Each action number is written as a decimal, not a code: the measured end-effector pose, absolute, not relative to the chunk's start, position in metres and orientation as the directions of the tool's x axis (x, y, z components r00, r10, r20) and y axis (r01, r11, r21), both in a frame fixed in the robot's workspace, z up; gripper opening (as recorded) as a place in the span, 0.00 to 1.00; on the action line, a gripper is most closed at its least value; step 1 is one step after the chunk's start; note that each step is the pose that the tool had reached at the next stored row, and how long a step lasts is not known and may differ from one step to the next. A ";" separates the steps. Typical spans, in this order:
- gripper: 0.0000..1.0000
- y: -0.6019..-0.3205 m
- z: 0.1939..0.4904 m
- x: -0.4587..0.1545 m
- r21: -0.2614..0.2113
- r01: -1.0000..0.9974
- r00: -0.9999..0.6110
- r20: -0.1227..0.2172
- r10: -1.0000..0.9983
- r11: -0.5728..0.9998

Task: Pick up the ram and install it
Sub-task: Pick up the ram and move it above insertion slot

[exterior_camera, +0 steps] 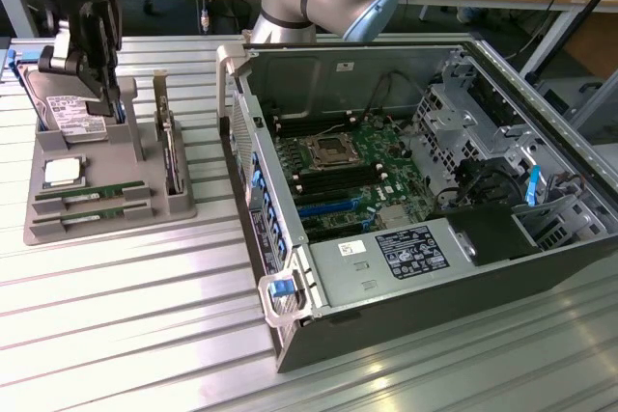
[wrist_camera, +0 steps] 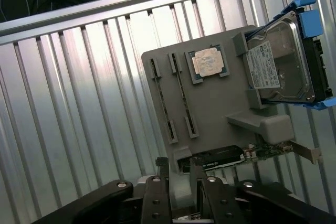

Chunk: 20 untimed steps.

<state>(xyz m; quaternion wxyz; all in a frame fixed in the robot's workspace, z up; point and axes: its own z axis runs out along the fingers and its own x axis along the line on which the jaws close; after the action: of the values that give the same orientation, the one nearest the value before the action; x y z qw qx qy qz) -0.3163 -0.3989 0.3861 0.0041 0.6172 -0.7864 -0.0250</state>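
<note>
- Plainly, nothing is done: both rams (exterior_camera: 82,194) lie in the tray (exterior_camera: 145,207).
- The gripper (wrist_camera: 180,169) hangs over the tray, fingers apart, empty.
- Pickup and install are both left.

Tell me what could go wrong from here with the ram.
1. The tool hangs close to the hard drive and the card; moving toward the ram could knock them.
2. The two ram sticks lie close together beside the CPU; a grasp might catch the wrong part.
3. Cables hang in the case near the board; they might snag the stick.
</note>
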 end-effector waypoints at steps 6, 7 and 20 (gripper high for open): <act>0.36 -0.399 0.386 -0.316 0.044 -0.971 -0.238 -0.024 -0.971 0.237; 0.36 -0.399 0.386 -0.316 0.044 -0.971 -0.238 -0.024 -0.971 0.237; 0.36 -0.399 0.377 -0.316 0.044 -0.971 -0.238 -0.024 -0.971 0.237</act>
<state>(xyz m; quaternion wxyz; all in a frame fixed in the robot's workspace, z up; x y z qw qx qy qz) -0.3163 -0.3991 0.3767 0.0041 0.6173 -0.7863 -0.0249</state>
